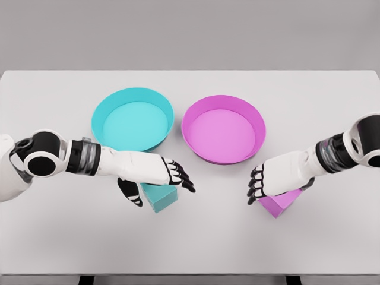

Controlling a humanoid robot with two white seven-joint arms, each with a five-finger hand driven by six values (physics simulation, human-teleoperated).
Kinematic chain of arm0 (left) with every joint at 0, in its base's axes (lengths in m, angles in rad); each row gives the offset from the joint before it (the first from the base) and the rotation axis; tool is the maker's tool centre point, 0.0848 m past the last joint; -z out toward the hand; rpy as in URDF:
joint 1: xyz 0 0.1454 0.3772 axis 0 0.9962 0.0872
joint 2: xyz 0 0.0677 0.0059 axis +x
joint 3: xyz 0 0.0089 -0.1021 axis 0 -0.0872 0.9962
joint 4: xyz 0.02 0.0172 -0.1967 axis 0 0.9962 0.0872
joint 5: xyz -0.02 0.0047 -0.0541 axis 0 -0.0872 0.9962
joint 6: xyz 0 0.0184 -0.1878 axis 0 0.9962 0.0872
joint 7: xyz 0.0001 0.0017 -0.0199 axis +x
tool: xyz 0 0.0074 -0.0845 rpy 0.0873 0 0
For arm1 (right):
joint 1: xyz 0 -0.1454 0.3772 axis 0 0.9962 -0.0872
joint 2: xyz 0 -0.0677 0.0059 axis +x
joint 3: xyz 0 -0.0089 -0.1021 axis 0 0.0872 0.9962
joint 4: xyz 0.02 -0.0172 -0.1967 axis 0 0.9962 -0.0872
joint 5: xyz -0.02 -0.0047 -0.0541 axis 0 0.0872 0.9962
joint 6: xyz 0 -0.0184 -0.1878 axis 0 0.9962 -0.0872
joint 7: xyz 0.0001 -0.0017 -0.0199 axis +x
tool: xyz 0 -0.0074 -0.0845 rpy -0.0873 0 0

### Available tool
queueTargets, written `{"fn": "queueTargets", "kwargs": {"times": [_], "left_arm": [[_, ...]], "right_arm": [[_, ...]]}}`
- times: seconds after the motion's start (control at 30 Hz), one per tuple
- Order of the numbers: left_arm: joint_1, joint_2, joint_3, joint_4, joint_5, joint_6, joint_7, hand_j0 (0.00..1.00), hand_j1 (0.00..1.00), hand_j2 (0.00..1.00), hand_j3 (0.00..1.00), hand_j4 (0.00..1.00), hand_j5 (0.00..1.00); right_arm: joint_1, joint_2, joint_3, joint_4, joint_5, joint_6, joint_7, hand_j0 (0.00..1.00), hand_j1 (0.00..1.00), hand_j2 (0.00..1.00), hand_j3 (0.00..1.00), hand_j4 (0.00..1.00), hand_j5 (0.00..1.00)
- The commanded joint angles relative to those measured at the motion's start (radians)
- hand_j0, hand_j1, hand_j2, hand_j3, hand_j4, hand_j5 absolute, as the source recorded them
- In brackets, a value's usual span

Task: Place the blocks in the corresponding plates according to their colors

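Note:
A cyan block (163,199) lies on the white table (190,243) in front of the cyan plate (132,119). My left hand (161,185) sits just over it, fingers spread to the block's right and thumb hanging down on its left, not closed on it. A magenta block (280,203) lies below and right of the magenta plate (223,128). My right hand (278,181) hovers on top of it with relaxed fingers pointing down to the left, covering the block's upper part. Neither plate has anything in it.
The two plates stand side by side at the table's middle, almost touching. The table's near edge runs along the bottom of the view, with a grey wall behind the far edge.

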Motion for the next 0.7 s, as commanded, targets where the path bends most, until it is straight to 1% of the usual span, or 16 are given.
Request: {"fn": "queueTargets", "kwargs": {"times": [0.0,0.23,0.27,0.4,0.43,0.5,0.53,0.6,0.67], "left_arm": [[0.0,0.0,0.005,0.001,-0.001,0.002,0.0,1.0,1.0,1.0,1.0,1.0,1.0],[0.005,-0.001,0.003,0.021,-0.001,0.002,0.0,1.0,1.0,1.0,1.0,1.0,1.0],[0.005,-0.001,0.003,0.021,-0.001,0.002,0.0,1.0,1.0,1.0,1.0,1.0,1.0],[0.006,-0.003,0.003,0.022,-0.003,0.002,0.0,1.0,1.0,1.0,1.0,1.0,1.0],[0.006,-0.006,0.005,0.022,-0.005,0.002,0.0,1.0,1.0,1.0,1.0,1.0,1.0],[0.012,-0.007,0.005,0.024,-0.011,0.002,0.0,0.96,0.96,0.96,0.96,0.96,0.96],[0.012,-0.007,0.005,0.024,-0.012,0.002,0.0,0.92,0.92,0.92,0.92,0.92,0.92],[0.012,-0.006,0.005,0.024,-0.014,0.002,0.0,0.89,0.89,0.89,0.89,0.89,0.89],[0.018,-0.006,0.005,0.024,-0.014,0.0,0.0,0.77,0.77,0.77,0.77,0.77,0.77]], "right_arm": [[0.0,-0.003,0.013,0.001,0.036,-0.015,0.003,0.97,0.97,0.97,0.97,0.97,0.97],[-0.001,-0.004,0.012,0.001,0.051,-0.015,0.003,0.97,0.97,0.97,0.97,0.97,0.97],[-0.001,-0.004,0.01,0.001,0.051,-0.015,0.003,0.95,0.95,0.95,0.95,0.95,0.95],[-0.003,-0.003,0.009,0.001,0.051,-0.015,0.003,0.82,0.82,0.82,0.82,0.82,0.82],[-0.003,-0.003,0.007,0.001,0.051,-0.015,0.003,0.81,0.81,0.81,0.81,0.81,0.81],[-0.003,-0.003,0.005,0.001,0.051,-0.015,0.003,0.73,0.73,0.73,0.73,0.73,0.73],[-0.003,-0.003,0.004,0.001,0.051,-0.015,0.003,0.7,0.7,0.7,0.7,0.7,0.7],[-0.003,-0.003,0.002,0.003,0.051,-0.015,0.003,0.66,0.66,0.66,0.66,0.66,0.66],[-0.003,-0.004,0.001,0.003,0.051,-0.015,0.003,0.66,0.66,0.66,0.66,0.66,0.66]]}}
